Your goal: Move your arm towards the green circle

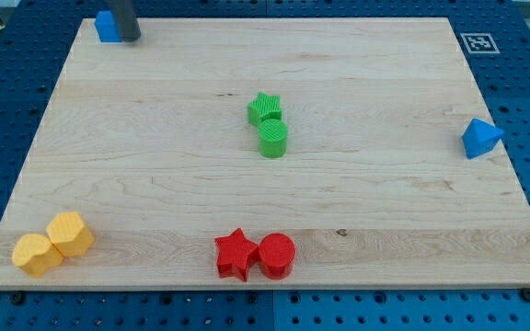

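The green circle [272, 140] stands near the middle of the wooden board, touching the green star [264, 108] just above it. My tip [130, 38] is at the view's top left corner of the board, right beside a blue block [108, 26]. The tip is far to the upper left of the green circle.
A red star [236, 254] and a red circle [277, 256] sit side by side at the view's bottom. Two yellow blocks [53, 243] sit at the bottom left. A blue triangular block [480, 138] sits at the right edge. A marker tag [478, 42] is at the top right.
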Robot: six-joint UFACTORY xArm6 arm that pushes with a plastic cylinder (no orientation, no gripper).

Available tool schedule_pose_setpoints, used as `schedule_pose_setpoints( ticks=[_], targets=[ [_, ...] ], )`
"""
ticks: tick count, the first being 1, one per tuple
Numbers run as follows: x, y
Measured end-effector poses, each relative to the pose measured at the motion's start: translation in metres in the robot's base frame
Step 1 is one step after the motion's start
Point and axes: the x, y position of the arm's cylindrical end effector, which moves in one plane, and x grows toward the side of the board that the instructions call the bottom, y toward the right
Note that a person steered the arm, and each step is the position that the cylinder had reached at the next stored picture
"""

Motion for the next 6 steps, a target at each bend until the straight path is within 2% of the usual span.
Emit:
schedule_pose_setpoints(
  ticks=[2, 3, 5, 6],
  targets=[
    [0.121, 0.009],
    [0.173, 0.053],
    [0.185, 0.142],
    [0.213, 0.163]
  ],
)
